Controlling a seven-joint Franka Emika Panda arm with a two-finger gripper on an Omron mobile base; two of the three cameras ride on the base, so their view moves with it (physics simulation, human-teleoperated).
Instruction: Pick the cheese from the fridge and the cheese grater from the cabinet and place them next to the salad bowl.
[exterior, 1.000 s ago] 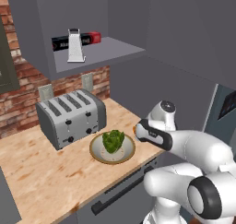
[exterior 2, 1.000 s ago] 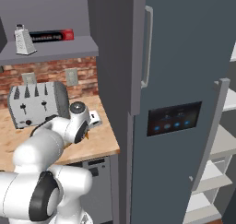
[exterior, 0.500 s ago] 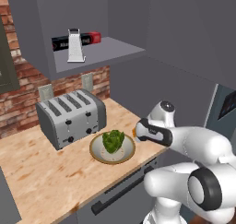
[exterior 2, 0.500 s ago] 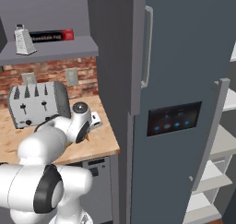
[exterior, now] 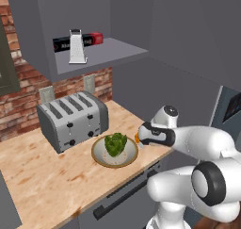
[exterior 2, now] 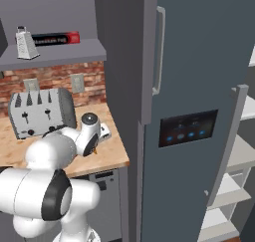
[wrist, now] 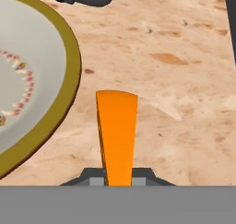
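gripper with cheese lower, nearer salad bowl

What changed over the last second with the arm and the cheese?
The claw, shut on the cheese, moved slightly left toward the salad bowl and lower over the counter. Grater, toaster and bowl stayed put.

My arm is glossy white with rounded, bulbous links, dark grey discs at the joints, and a black band before the small white gripper.
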